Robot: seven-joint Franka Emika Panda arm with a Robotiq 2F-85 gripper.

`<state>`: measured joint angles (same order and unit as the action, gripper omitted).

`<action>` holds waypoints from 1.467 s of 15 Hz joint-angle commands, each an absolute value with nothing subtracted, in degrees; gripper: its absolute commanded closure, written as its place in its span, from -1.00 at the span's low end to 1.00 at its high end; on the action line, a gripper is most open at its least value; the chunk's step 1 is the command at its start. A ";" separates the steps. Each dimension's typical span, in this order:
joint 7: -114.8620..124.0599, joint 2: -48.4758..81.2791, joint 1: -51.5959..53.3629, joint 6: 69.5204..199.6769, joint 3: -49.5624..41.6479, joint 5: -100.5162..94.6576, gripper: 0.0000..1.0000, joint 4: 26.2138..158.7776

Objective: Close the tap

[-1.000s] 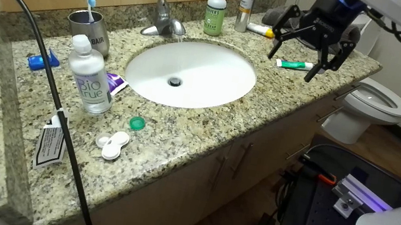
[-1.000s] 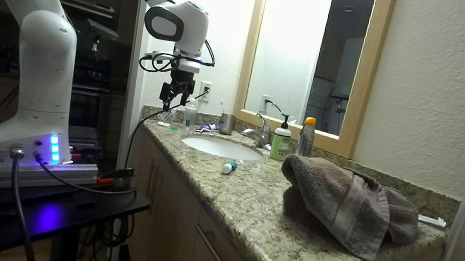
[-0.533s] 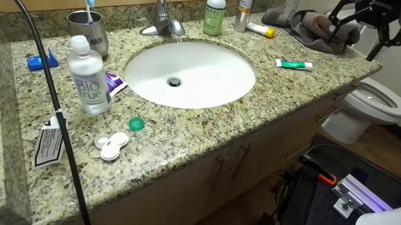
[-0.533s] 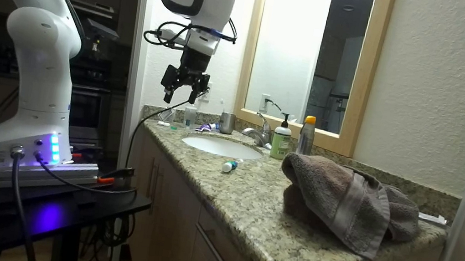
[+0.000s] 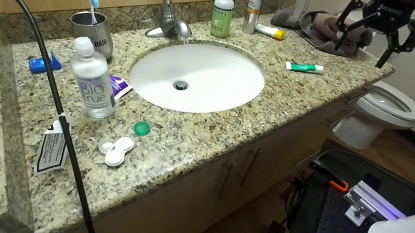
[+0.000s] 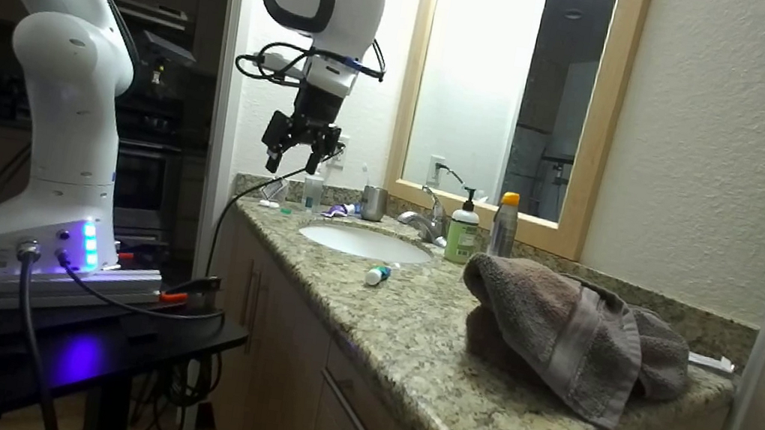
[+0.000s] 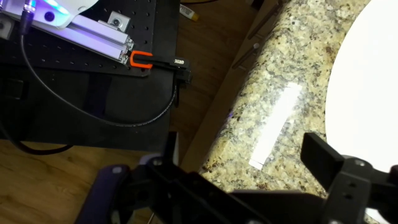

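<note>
The tap point(image 5: 169, 23) is silver, with a short curved spout and a lever handle pointing up. It stands at the back rim of the white oval basin point(image 5: 197, 77); a thin stream seems to fall from the spout. The tap point(image 6: 431, 221) and basin point(image 6: 363, 243) also show in an exterior view. My gripper point(image 5: 359, 56) is open and empty, in the air and well apart from the tap; it also shows in an exterior view point(image 6: 292, 167). In the wrist view my open gripper point(image 7: 241, 140) is above the counter's front edge, with the basin point(image 7: 363, 87) at right. The tap is out of the wrist view.
A green soap bottle point(image 5: 222, 15) stands just beside the tap, with a yellow-capped can point(image 5: 254, 8) farther along. A toothpaste tube point(image 5: 304, 67), a grey towel point(image 6: 548, 323), a metal cup point(image 5: 100, 41), a clear bottle point(image 5: 94, 85) and a black cable point(image 5: 54, 86) are around.
My gripper has risen and moved toward the towel end of the counter, then come down slightly. It stays open. The tap looks unchanged.
</note>
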<state>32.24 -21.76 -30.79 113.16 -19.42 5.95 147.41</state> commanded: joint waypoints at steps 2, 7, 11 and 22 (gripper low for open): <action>32.23 -21.75 -30.89 112.97 -19.32 5.97 -1.00 147.28; 40.47 -24.37 -26.21 124.51 -14.59 15.48 -1.00 147.89; 53.67 -23.58 -21.44 140.35 -5.98 17.77 -1.00 146.27; 68.90 -12.98 -18.35 150.38 -3.18 12.24 -1.00 140.94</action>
<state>62.98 -18.80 -20.13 146.99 -5.21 12.22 146.12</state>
